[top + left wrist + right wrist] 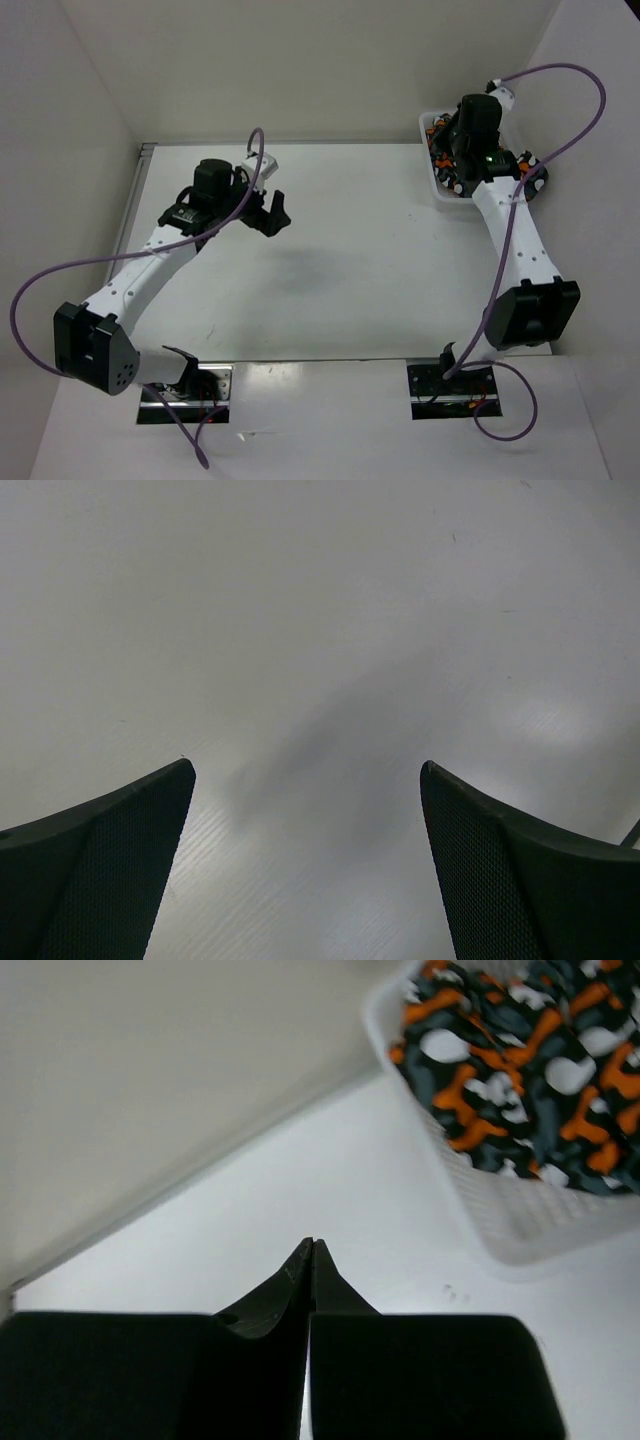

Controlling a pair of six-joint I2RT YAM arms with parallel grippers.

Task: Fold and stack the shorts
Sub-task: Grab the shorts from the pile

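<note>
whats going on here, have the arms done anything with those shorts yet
Two robot arms are meant to fold and stack camouflage shorts. The shorts lie bunched in the white mesh basket at the table's far right corner. The right gripper is close by the basket, shut with nothing between its fingers. The left gripper hangs open above the table. No folding has started.
</note>
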